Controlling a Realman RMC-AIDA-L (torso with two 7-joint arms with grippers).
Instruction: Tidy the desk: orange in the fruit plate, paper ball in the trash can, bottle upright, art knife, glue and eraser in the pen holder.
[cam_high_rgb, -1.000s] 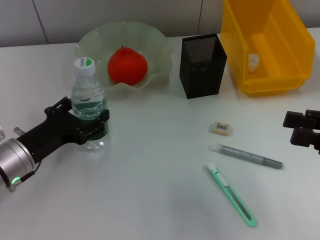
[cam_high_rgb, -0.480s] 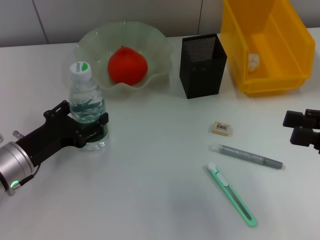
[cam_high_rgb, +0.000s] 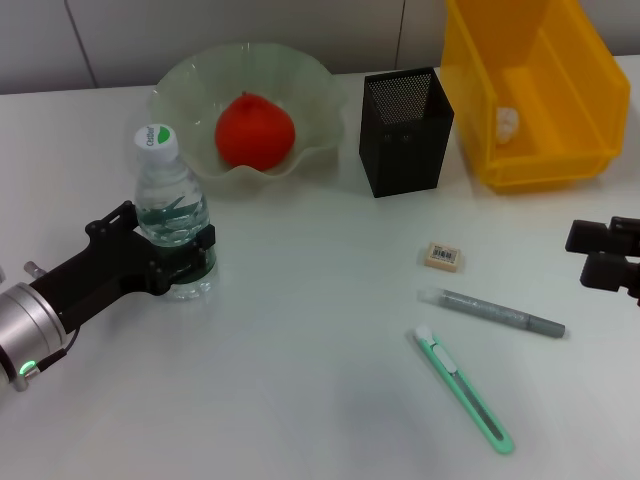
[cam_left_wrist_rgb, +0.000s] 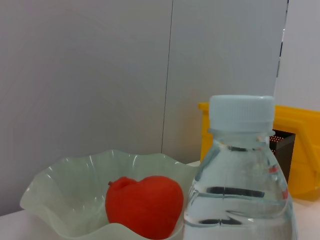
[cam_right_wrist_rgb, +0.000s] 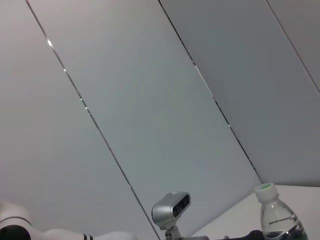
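Note:
A clear water bottle with a white cap stands upright on the white desk, left of centre. My left gripper is shut around its lower part. The bottle is at the lower right of the left wrist view. The orange lies in the pale green fruit plate. A paper ball lies in the yellow bin. The eraser, the grey glue stick and the green art knife lie flat on the desk in front of the black mesh pen holder. My right gripper is parked at the right edge, open and empty.
The fruit plate stands just behind the bottle, with the pen holder to its right and the yellow bin at the back right. The right wrist view shows a wall and the bottle far off.
My left gripper has shifted the upright bottle slightly to the left and towards the front. The right arm and the other objects have not moved.

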